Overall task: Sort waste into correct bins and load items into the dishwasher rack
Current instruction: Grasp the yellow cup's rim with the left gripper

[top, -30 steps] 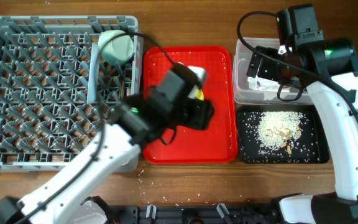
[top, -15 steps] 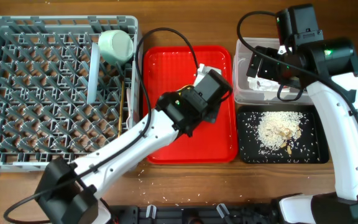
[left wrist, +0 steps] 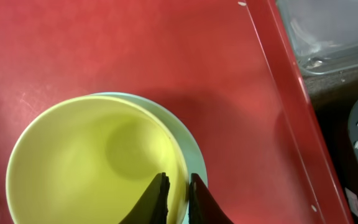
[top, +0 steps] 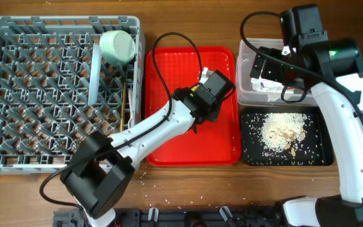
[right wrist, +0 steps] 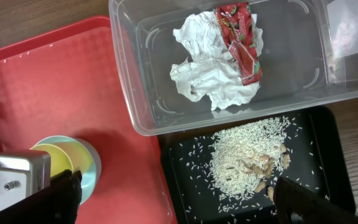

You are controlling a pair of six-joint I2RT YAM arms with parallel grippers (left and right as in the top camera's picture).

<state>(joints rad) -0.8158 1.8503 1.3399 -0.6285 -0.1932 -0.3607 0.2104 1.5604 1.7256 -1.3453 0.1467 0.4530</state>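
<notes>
A yellow cup (left wrist: 92, 162) stands inside a pale mint-blue bowl (left wrist: 196, 149) on the red tray (left wrist: 104, 43). My left gripper (left wrist: 178, 180) is shut on the cup's rim, one finger inside the cup and the other between cup and bowl. From above, the left wrist (top: 210, 88) hides both. My right gripper (right wrist: 179, 199) hangs wide open above the bins with nothing in it. The clear tub (right wrist: 135, 93) holds crumpled tissue (right wrist: 210, 68) and a red wrapper (right wrist: 238, 40). Rice with beige scraps (right wrist: 247, 155) lies in the black tray (right wrist: 328, 155).
The grey dishwasher rack (top: 43, 94) fills the left side. It holds a mint bowl (top: 118, 47), a pale plate on edge (top: 94, 72) and wooden chopsticks (top: 123, 104). A few rice grains lie on the table by the tray's front edge.
My left arm has come down over the red tray and settled over the cup. Its jaws have closed onto the cup's rim. The right arm has not moved.
</notes>
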